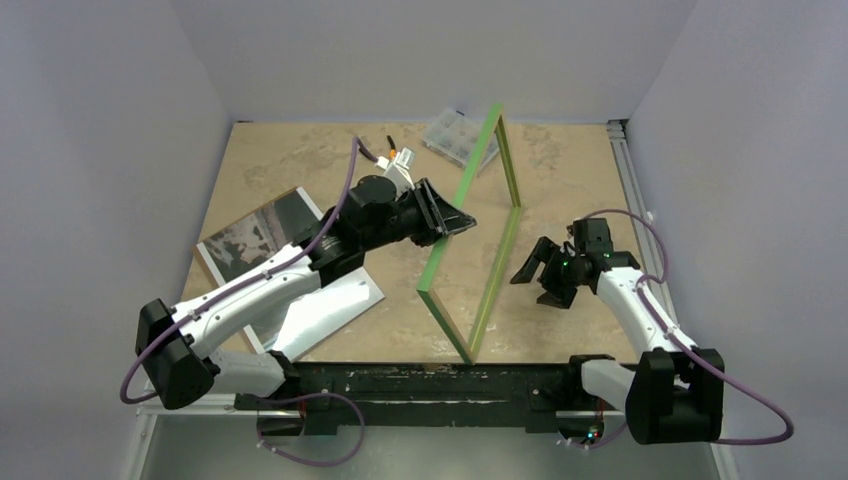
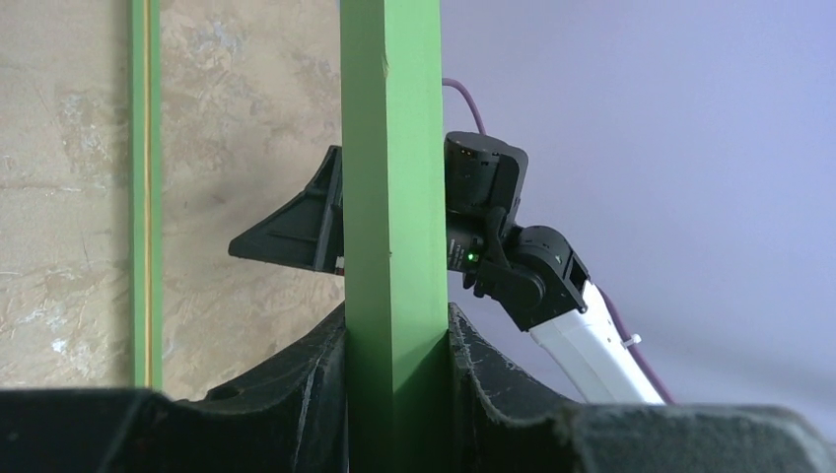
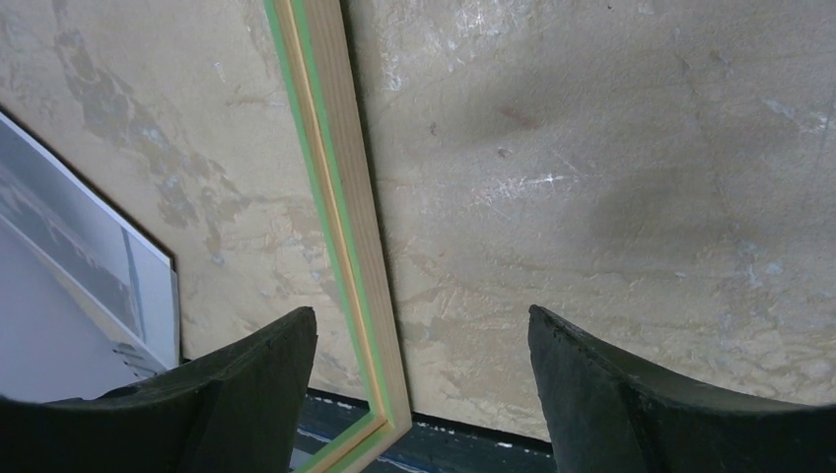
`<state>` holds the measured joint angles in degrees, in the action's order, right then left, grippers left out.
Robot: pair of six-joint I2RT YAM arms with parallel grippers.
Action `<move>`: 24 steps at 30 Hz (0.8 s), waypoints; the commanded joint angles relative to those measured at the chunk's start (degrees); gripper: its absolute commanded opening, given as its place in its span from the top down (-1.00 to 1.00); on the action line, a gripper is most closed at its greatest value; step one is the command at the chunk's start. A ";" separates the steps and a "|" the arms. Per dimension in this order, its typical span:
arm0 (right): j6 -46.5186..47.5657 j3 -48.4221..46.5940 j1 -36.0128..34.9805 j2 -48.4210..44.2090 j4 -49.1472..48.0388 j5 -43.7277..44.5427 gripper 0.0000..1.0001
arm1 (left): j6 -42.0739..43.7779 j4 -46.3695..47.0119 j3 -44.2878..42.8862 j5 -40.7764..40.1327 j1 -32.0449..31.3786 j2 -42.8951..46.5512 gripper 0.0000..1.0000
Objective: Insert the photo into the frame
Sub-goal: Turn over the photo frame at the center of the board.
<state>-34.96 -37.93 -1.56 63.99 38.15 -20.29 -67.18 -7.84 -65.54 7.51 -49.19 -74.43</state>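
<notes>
Frame [image 2: 391,177] rail sits squarely between the jaws of the left gripper [image 2: 394,330], clenched on it about mid-span. That is the raised long rail; the opposite long rail rests on the table [image 3: 611,148], so the frame stands tipped on edge. Straight beyond the left jaws, through the frame opening, is the right gripper [image 3: 422,325]: released, nothing in it, hovering above the table. Below its jaws, the resting rail runs close by the left finger [image 3: 246,394] without touching, and the frame corner shows between the two fingers.

Farther out behind the left jaws, the photo [image 1: 255,235] lies picture side up on the table under the left forearm, well apart from the frame. A white sheet [image 1: 335,300] lies just beside it. Far beyond both jaws there's a clear box [image 1: 455,135] by the back wall.

We read this step as turning the frame over to get at its back; photo not yet touched. The next move calls for a slow tilt by the left arm, with the bottom rail kept from sliding. The right jaws look placed to catch or steady the frame on that side. Only after it lies flat do we go for the photo.
</notes>
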 commanded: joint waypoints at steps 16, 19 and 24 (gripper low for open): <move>-2.59 3.74 -3.35 8.88 -12.78 2.36 -0.27 | 12.93 -24.28 -0.19 -11.75 -0.13 -13.52 0.97; -1.73 3.19 -3.40 10.10 -12.28 4.08 -0.18 | 13.21 -24.68 -0.25 -12.12 -0.12 -13.72 0.97; -0.36 1.12 -3.44 8.77 -7.87 10.87 -0.14 | 14.23 -26.93 -0.85 -13.81 -0.14 -14.22 0.98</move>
<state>-35.75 -37.50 -3.27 71.00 31.40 -12.99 -55.18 -22.92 -68.05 -3.90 -47.64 -83.68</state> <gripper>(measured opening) 0.578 0.255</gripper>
